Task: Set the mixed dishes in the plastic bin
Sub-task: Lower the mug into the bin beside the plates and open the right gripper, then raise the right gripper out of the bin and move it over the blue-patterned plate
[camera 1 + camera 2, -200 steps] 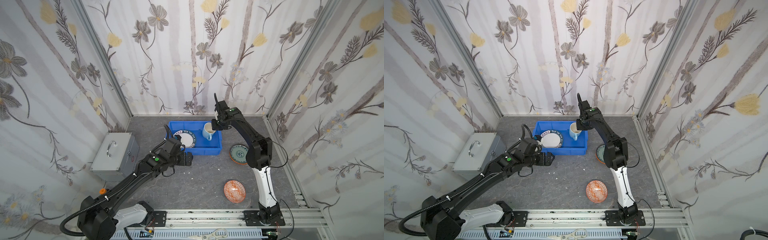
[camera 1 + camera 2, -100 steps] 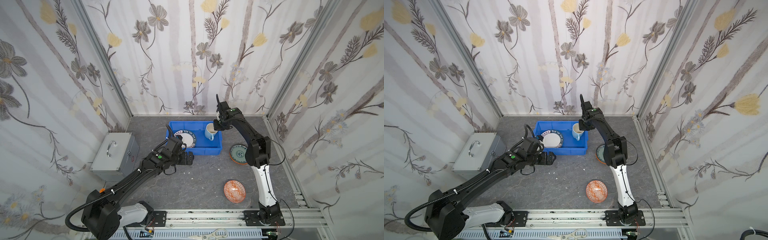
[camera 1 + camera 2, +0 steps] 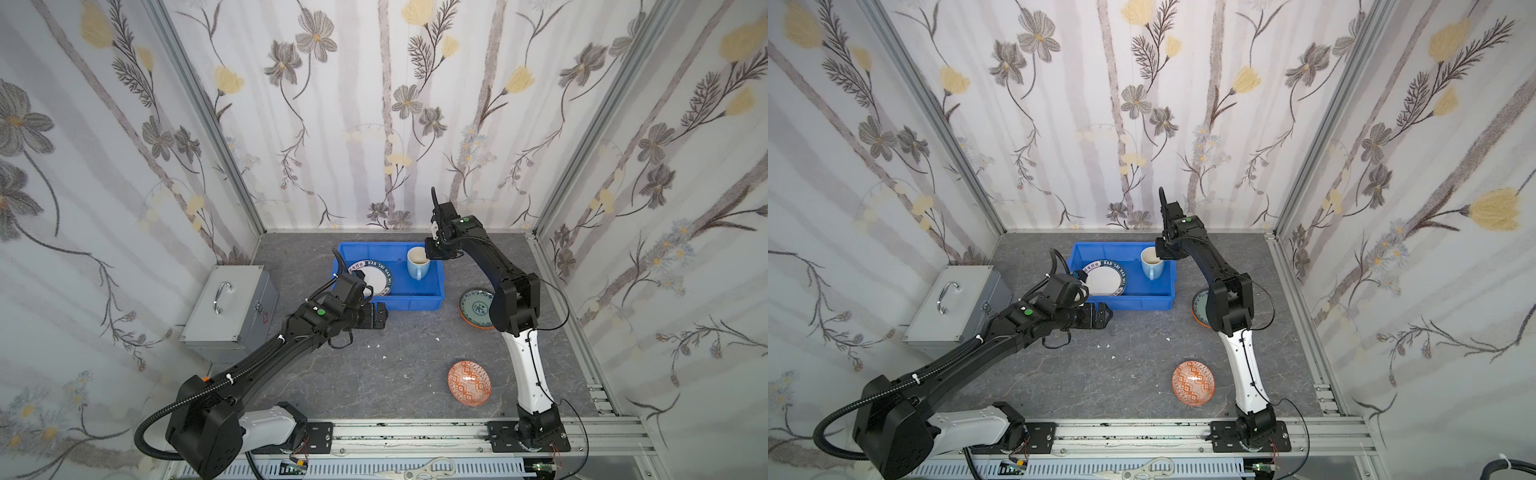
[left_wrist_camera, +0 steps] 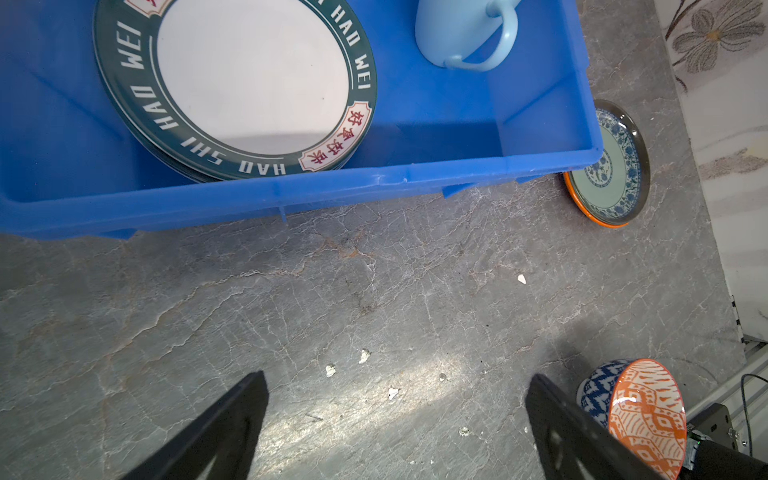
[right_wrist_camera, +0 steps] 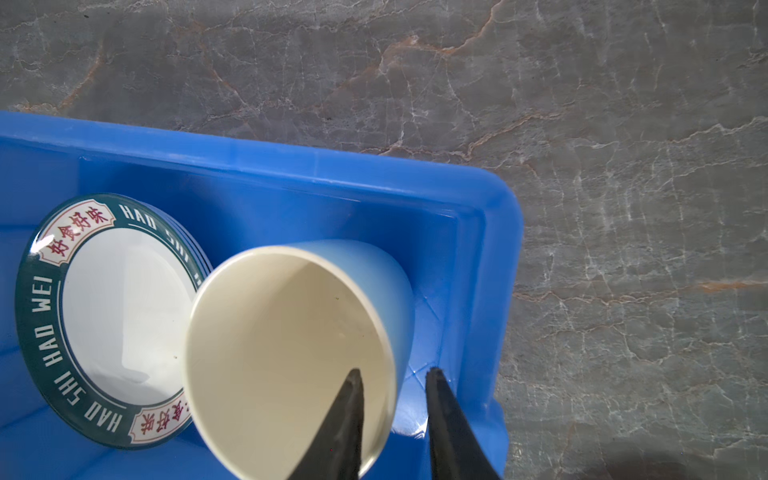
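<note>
The blue plastic bin (image 3: 399,302) (image 3: 1121,303) stands at the back of the table. In it lies a white plate with a green lettered rim (image 3: 376,280) (image 4: 249,83) (image 5: 116,299), and beside that stands the light-blue mug (image 3: 417,266) (image 3: 1151,268) (image 5: 291,353), upright. My right gripper (image 3: 432,251) (image 5: 392,370) straddles the mug's rim, open, with a gap showing outside the wall. My left gripper (image 3: 380,318) (image 4: 395,376) is open and empty over the table before the bin. A teal patterned plate (image 3: 476,307) (image 4: 611,166) and an orange patterned bowl (image 3: 469,382) (image 4: 644,411) lie outside the bin.
A grey metal case with a handle (image 3: 230,305) (image 3: 951,307) stands at the left, beside my left arm. Small white crumbs (image 4: 365,355) dot the grey stone tabletop. Flowered walls close in three sides, and a metal rail (image 3: 415,432) runs along the front.
My right gripper's jaws have parted from the mug's rim, and the mug stays upright in the bin. My left gripper holds about the same place, still open.
</note>
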Controlling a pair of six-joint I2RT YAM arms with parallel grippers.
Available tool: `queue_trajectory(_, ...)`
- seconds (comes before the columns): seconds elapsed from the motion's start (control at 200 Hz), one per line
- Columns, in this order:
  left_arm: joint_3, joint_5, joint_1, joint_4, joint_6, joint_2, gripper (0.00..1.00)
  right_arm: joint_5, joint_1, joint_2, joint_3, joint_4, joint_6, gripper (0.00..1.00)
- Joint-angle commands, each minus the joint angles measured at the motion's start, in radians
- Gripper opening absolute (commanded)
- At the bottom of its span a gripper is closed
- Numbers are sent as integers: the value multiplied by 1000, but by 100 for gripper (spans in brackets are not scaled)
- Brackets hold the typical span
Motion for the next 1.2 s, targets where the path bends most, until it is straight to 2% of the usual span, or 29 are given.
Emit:
queue_trajectory(0.0,2,5,4,20,-6,-3,100,3,-2,-14,9,29,-10,29)
queue_trajectory(0.15,0,5,3,18,-3,-15,100,15,-1,-74,7,72,-1,40)
queue_trajectory(0.255,-3,-37,4,10,-17,-37,100,31,-2,-148,7,136,-3,46)
queue_trajectory(0.36,-5,-59,4,0,-22,-60,100,103,-5,-216,7,171,2,46)
queue_trajectory(0.475,-7,-46,3,-1,-31,-72,100,173,-24,-289,-44,153,25,40)
queue_trajectory(0.565,-1,-5,3,19,-34,-60,100,178,-43,-385,-208,172,40,34)
queue_trajectory(0.639,10,42,2,43,-37,-29,100,203,-53,-485,-408,221,49,29)
queue_trajectory(0.764,49,99,-26,76,-46,62,100,194,-88,-687,-764,360,89,29)
queue_trajectory(0.884,98,144,-83,129,-50,170,99,195,-145,-846,-1016,442,124,31)
queue_trajectory(1.079,235,218,-175,214,-43,413,98,168,-241,-952,-1268,521,155,32)
queue_trajectory(1.199,391,228,-235,181,-23,553,97,122,-304,-991,-1368,589,172,29)
